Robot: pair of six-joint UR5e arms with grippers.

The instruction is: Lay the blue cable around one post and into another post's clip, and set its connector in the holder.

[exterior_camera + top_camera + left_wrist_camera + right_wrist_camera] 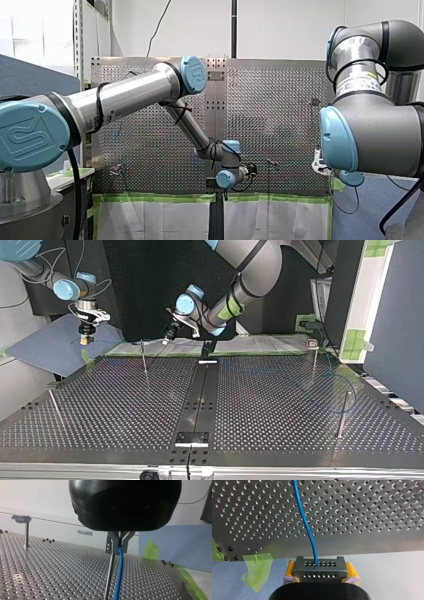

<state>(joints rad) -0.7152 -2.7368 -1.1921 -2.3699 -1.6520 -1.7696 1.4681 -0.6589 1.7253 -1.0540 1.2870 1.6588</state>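
Top view: two robot arms hang over the far edge of a perforated table (125, 405). At ten o'clock, my right gripper (86, 338) hangs past the table's edge, above a blue cloth (45, 350). At eleven o'clock, nearer the middle, my left gripper (170, 336) hovers just beside the top of a thin post (144, 360).

Right wrist view: the yellow pads are clamped on the two sides of the grey connector (319, 568). The blue cable (305, 522) runs out of it and away over the table.

Left wrist view: the metal fingers are pinched tight on the cable, which hangs down from them just beside the post and its small clip (108, 548). Whether cable and clip touch is unclear.

Back in the top view, the cable shows only as a faint loop at three to four o'clock, near another post (342, 412). Whether it wraps that post is too faint to tell.

The step in hand looks like seating the cable in the clip; the connector is not yet in its holder. The next move likely calls for a small sideways nudge of my left gripper into the clip's slot, with slack from my right.
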